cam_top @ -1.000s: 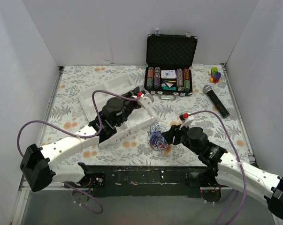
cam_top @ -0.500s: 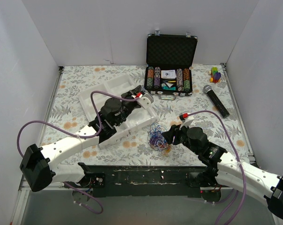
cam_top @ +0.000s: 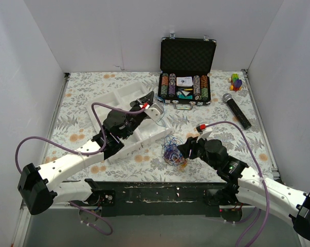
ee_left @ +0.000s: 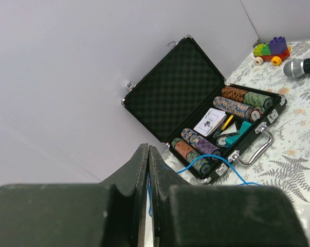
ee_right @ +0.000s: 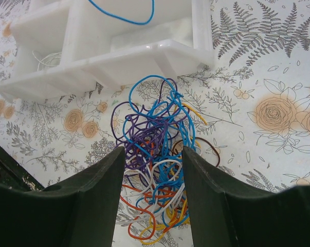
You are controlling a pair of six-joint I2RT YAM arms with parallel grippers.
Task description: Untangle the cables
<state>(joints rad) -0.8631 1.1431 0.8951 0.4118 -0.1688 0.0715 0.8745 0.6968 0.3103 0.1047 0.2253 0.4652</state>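
The cables lie as a fist-sized tangle (cam_top: 171,152) of blue, purple, orange, white and yellow wires on the floral table, near the front. My right gripper (cam_top: 184,148) is open. Its two fingers straddle the tangle (ee_right: 153,135) just above it, the gripper (ee_right: 152,148) gripping nothing. My left gripper (cam_top: 150,99) is raised over the white tray's far corner. In the left wrist view the left gripper (ee_left: 148,154) is shut on a thin blue cable (ee_left: 216,160), which trails down in front of the chip case. A loop of blue cable (ee_right: 126,19) hangs over the tray.
A white divided tray (cam_top: 112,104) lies left of the middle, its near edge (ee_right: 144,56) close to the tangle. An open black poker-chip case (cam_top: 187,77) stands at the back. A microphone (cam_top: 237,110) and a toy block car (cam_top: 236,81) are at the back right.
My left gripper has lifted with the blue cable in it. The right arm and the tangle have not moved.
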